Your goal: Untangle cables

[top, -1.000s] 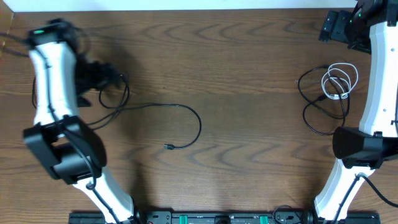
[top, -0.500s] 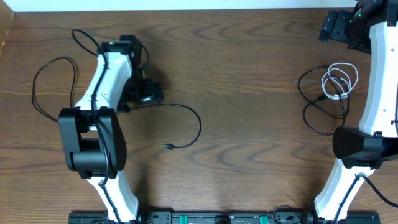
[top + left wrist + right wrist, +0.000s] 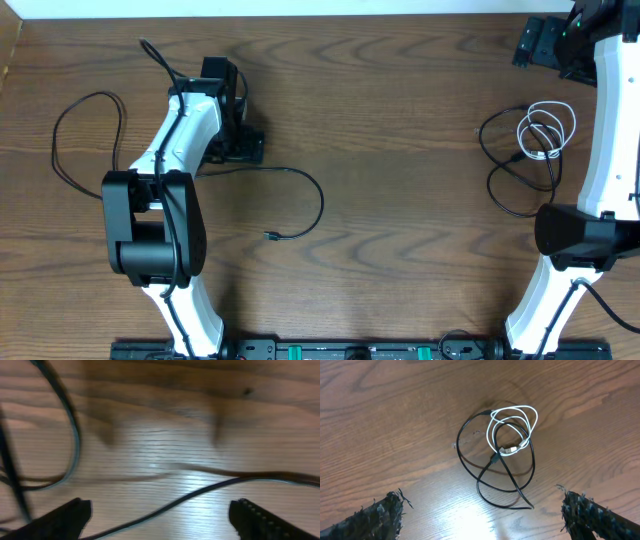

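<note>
One long black cable (image 3: 318, 190) lies alone left of centre, its plug (image 3: 270, 236) toward the front. My left gripper (image 3: 243, 148) hovers over its middle, open and empty. In the left wrist view the cable (image 3: 215, 487) runs across the table between the spread fingers (image 3: 65, 519). The other black cable (image 3: 505, 170) and the short white cable (image 3: 545, 130) lie tangled at the right. My right gripper (image 3: 542, 45) is open and empty, high at the back right. Its wrist view shows the white loop (image 3: 512, 422) lying over the black loops (image 3: 492, 480).
A thin black wire (image 3: 62, 140) loops on the table at the far left, beside the left arm (image 3: 175, 130). The right arm (image 3: 610, 130) stands along the right edge next to the tangle. The table's back edge (image 3: 300, 16) is close behind the right gripper.
My left arm has swung from the far left to the right, over the middle of the lone black cable. The right arm and the tangle have not moved.
</note>
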`<state>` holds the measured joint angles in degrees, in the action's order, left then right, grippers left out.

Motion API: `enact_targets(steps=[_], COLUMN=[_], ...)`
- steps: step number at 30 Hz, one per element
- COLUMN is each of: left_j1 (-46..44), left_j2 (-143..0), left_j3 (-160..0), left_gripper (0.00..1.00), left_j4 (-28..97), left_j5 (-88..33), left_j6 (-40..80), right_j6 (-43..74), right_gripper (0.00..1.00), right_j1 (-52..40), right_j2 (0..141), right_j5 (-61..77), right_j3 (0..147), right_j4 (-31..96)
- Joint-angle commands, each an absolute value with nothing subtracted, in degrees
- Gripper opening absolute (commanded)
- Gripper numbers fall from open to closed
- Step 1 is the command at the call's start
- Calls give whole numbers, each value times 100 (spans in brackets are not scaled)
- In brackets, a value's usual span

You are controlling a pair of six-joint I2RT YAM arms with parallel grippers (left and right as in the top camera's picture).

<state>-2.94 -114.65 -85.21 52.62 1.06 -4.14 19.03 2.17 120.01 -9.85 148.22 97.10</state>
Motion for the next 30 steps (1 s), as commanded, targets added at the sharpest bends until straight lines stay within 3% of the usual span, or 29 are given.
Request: enact_targets(steps=[1,24,27,30], left_j1=[-281,-292,-292,-292], left_j2=[-11437,-11563,-11561,-11524], left_j3=[-8464,-7701,-7677,-7693], left_gripper=[81,80,62,54], left_j4=[5275,4810,4797,4764], left_j5=[646,412,412,412], left_j6=[-854,-1330,-1326,-1273], right_j6=[1859,1859,1859,1859], right_gripper=[99,99,99,99], right_j1=[193,193,193,193], right_j2=[12036,12038,12038,12036], right_j5=[-991,-991,-991,-991], right_j3=[14835,14835,14835,14835], right_j4=[9727,9727,9727,9727])
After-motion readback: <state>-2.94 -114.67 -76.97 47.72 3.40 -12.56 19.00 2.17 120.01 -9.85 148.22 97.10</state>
